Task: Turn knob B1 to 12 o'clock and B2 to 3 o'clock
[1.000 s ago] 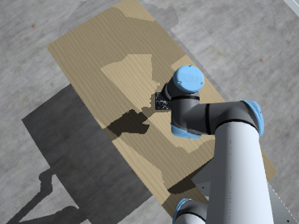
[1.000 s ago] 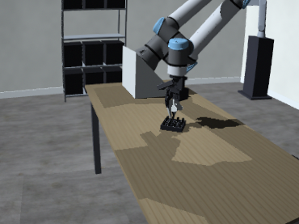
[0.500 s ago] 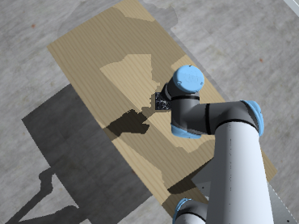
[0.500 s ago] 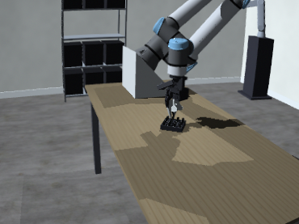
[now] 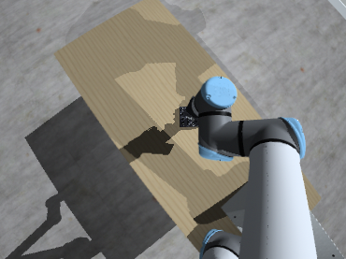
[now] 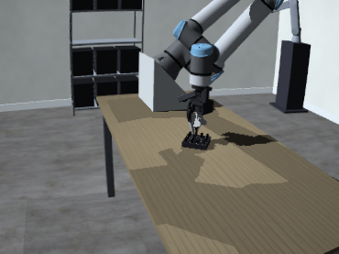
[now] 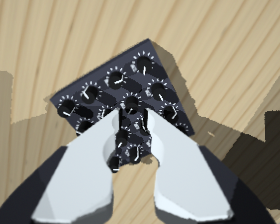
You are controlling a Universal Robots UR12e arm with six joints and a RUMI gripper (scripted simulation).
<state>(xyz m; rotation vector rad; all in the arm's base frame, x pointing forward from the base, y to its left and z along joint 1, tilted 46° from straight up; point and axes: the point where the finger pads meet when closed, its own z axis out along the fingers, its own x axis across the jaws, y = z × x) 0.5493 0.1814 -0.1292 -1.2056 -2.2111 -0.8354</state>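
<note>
The black knob box (image 5: 185,123) (image 6: 196,145) (image 7: 131,56) lies on the table, turned at a slant in the wrist view. It bears several round knobs in rows, each with white marks around it and a white pointer line. Along its upper edge, the corner knob (image 7: 144,62) points down in the picture. My gripper (image 6: 194,132) (image 7: 133,110) is over the box with its fingers a narrow gap apart, and no knob is plainly gripped. One knob (image 7: 132,102) shows just beyond the fingertips. The fingers hide parts of the lower rows. No socket shows, so I cannot tell which knobs are B1 and B2.
The wooden table (image 5: 151,34) (image 6: 238,212) carries the box. The arm covers the box's right side in the top view. A white panel (image 6: 147,81) stands by the arm's base. A shelf (image 6: 107,42) with black bins and a dark pedestal (image 6: 293,76) stand behind the table.
</note>
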